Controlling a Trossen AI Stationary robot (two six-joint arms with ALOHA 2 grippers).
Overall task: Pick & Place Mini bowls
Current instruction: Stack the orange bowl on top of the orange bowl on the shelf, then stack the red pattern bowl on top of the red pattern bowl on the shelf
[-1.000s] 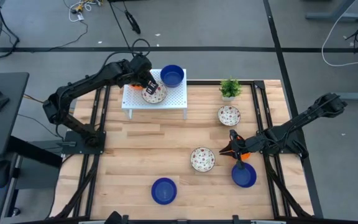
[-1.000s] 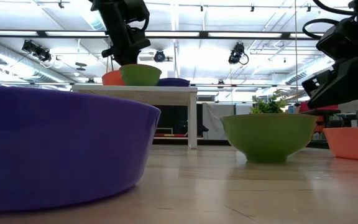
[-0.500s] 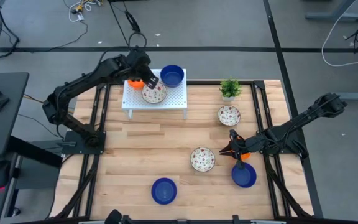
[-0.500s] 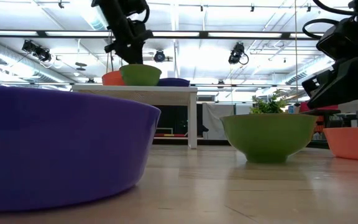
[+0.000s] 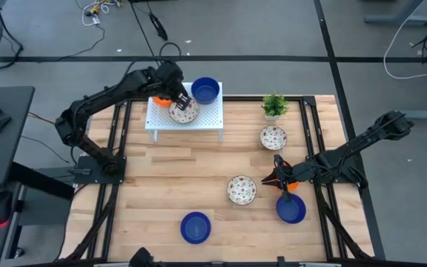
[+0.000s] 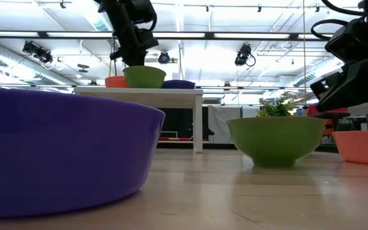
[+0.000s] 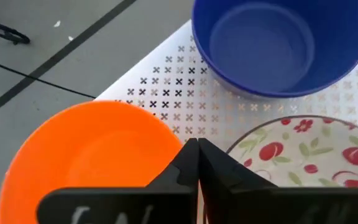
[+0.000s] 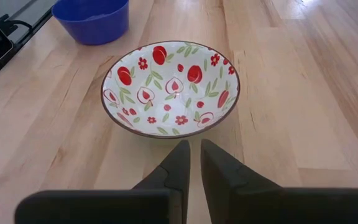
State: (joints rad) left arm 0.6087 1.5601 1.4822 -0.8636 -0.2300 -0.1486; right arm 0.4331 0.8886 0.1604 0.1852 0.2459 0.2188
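Observation:
On the white perforated rack (image 5: 184,119) stand an orange bowl (image 5: 159,99), a red-patterned bowl (image 5: 184,113) and a blue bowl (image 5: 205,90). My left gripper (image 5: 179,97) is shut, its tips (image 7: 197,149) over the gap between the orange bowl (image 7: 92,155) and the patterned bowl (image 7: 316,149). On the table rest two patterned bowls (image 5: 273,137) (image 5: 241,189) and two blue bowls (image 5: 290,209) (image 5: 195,227). My right gripper (image 5: 267,180) waits slightly open, low over the wood, pointing at the nearer patterned bowl (image 8: 170,87). My left gripper comes from above with shut fingers (image 7: 188,163) beside the patterned bowl's rim (image 7: 247,140), on the side next to the orange bowl. Whether the tips touch either bowl, I cannot tell.
A small green potted plant (image 5: 274,105) stands at the table's far right. An orange bowl (image 5: 293,185) shows partly beneath my right arm. In the low view a blue bowl (image 6: 56,153) fills the foreground. Bare wood lies along the table's left side.
My left gripper has drawn up and a little toward the far-left corner of the rack, uncovering the orange bowl, then come back down beside the patterned bowl. The bowls have stayed where they were.

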